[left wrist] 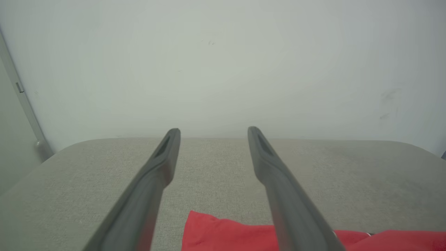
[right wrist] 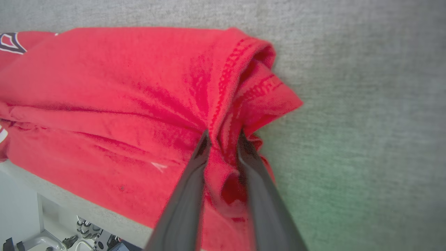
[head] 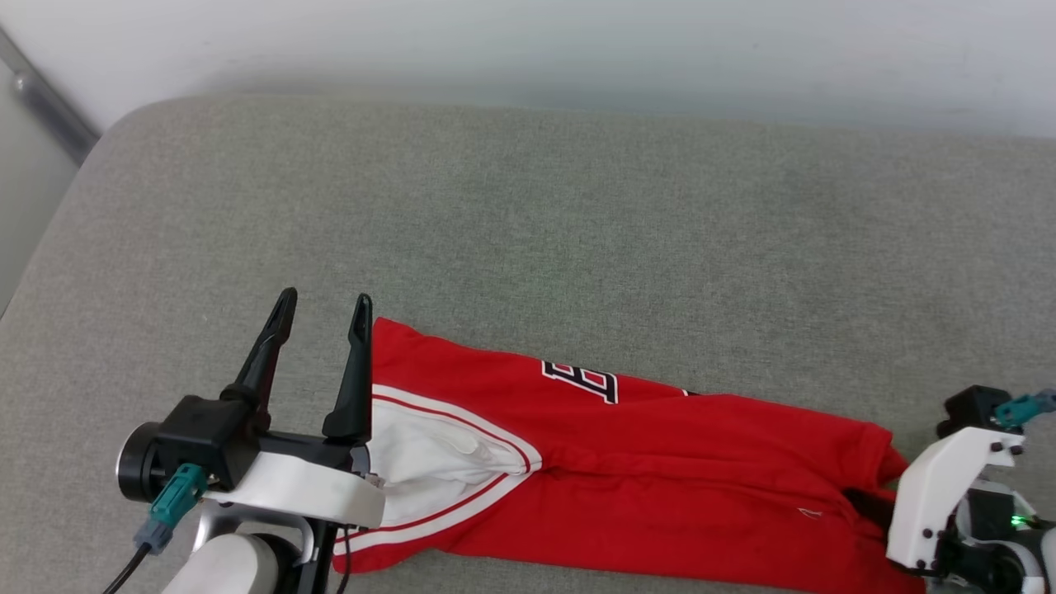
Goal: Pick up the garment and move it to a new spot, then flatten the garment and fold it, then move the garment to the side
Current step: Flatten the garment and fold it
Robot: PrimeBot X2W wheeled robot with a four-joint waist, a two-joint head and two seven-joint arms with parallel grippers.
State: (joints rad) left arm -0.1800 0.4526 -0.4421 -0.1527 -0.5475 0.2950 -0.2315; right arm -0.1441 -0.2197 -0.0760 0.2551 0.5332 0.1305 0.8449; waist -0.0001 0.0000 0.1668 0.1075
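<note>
My right claw (right wrist: 223,135) is the hard one to read from my head view: there its fingers are mostly hidden behind my own white right wrist housing (head: 949,487) at the lower right corner. My right wrist view shows more. The two dark fingers stand close together with a raised ridge of red cloth between them, so I take it as closing on the garment (head: 660,462) at its right end, where the hem bunches and curls over. My left claw (head: 323,301) stands with its fingers spread apart and nothing between them. It hangs well above the garment's left end and points toward the pale wall (left wrist: 223,52). My left forearm covers the lower left part of the white sleeve (head: 437,458), and the bottom edge of the view cuts off a little of the cloth's near side. The garment lies on the grey fabric cushion (head: 528,206) along its near edge, as a long band running from left to right. It is bright red and soft, with long creases. The white sleeve at the left end is edged with thin red and white stripes. Black and white lettering (head: 582,381) shows at the far edge, but the fold takes most of it and I cannot read it. A small white mark (head: 808,513) near the right end is too small for me to make out.
</note>
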